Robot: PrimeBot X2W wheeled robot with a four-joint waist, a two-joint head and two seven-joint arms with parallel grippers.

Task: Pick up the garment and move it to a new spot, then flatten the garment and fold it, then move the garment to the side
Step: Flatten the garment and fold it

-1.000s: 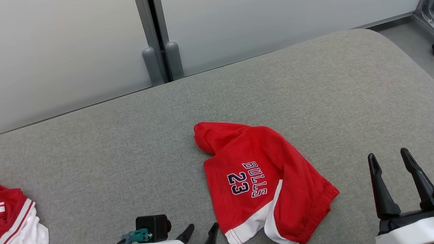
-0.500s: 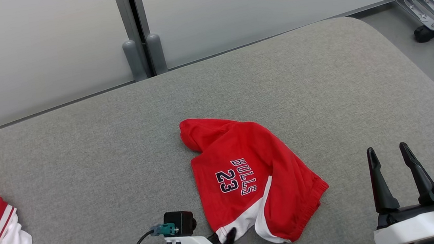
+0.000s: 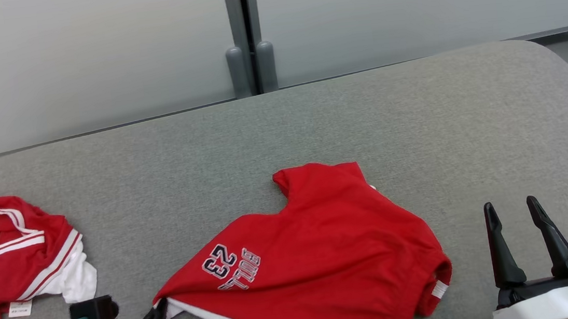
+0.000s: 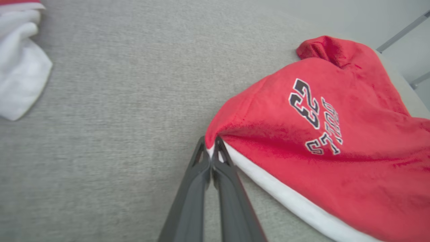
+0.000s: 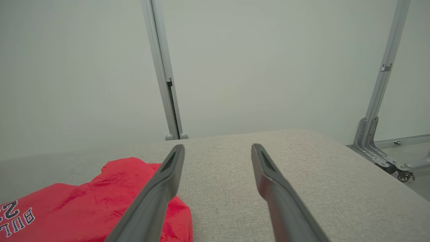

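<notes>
Looking down from the head: the garment (image 3: 314, 261) lies along the near edge of the surface (image 3: 415, 115), its long axis running left to right. The left gripper (image 3: 159, 309) sits at its left hem corner. The right gripper (image 3: 510, 204) stands just off its right end, apart from the cloth, fingers spread. A second red-and-white garment (image 3: 17, 253) is bunched at the left edge, so I judge the open room lies toward the far edge and far right corner.
Left wrist: the left gripper (image 4: 210, 144) is pressed together on the garment's (image 4: 336, 151) corner, where the white hem band (image 4: 285, 198) begins. The cloth trails off toward that view's right.
Right wrist: the right gripper (image 5: 218, 148) is spread and holds nothing, with the garment (image 5: 100, 201) low to its left and bare surface (image 5: 319, 174) ahead.
</notes>
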